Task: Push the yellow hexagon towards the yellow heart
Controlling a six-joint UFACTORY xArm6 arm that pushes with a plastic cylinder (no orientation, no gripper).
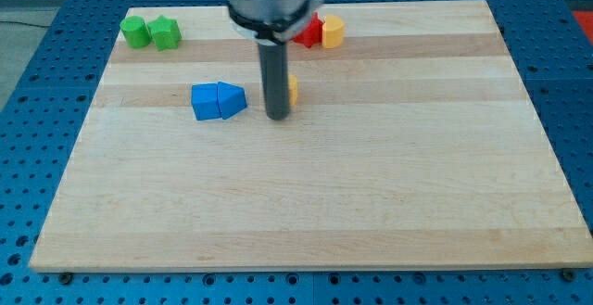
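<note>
Right now my tip [277, 116] rests on the wooden board [371, 194] above the frame's centre, bare rod with nothing clamped, touching a yellow block [293, 91] mostly hidden behind it, shape unclear. Just left sit two touching blue blocks [219, 100]; higher up, a yellow heart [333, 31] touches a red block [309, 32], and two green blocks [151, 32] occupy the upper left.

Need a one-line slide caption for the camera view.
Dark rod tip beside a partly hidden yellow block on the wooden board, blue blocks left, another yellow block above.
</note>
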